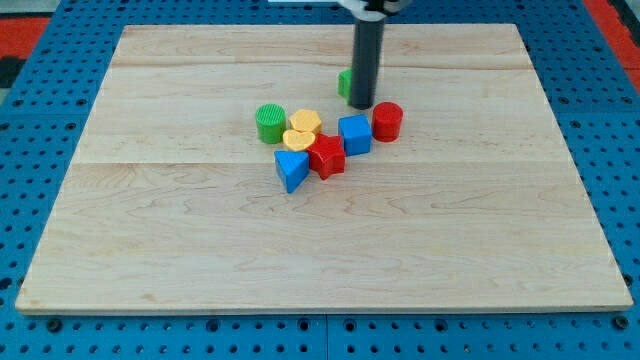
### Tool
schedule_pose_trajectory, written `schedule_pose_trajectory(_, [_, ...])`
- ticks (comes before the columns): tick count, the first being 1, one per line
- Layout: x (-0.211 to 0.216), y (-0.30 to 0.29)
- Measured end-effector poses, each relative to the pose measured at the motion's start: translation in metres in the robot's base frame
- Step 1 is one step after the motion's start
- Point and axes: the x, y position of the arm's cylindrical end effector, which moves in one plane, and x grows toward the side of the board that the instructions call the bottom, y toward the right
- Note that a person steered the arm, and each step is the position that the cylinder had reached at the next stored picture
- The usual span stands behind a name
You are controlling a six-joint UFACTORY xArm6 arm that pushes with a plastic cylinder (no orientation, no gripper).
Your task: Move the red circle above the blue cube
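circle right of cube, touching

My tip by red circle, blue cube adj., wood board

- wooden board, pale planks, lying on a blue pegboard surface dotted with holes
- green cylinder, upright, left end of the cluster, a bit above board centre
- yellow block, roughly hexagonal, just right of the green cylinder
- second yellow block, rounded, touching the first on its lower side
- red block, star-like shape, just below and right of the yellow pair
- blue triangle block, lowest in the cluster, beside the red star-like block
- green block, mostly hidden, shape unclear, nearer the board's top edge
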Motion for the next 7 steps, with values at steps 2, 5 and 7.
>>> schedule_pose_trajectory(2, [-0.005, -0.010])
schedule_pose_trajectory(5, [-0.005, 0.057])
schedule_pose_trajectory(7, [0.012, 0.105])
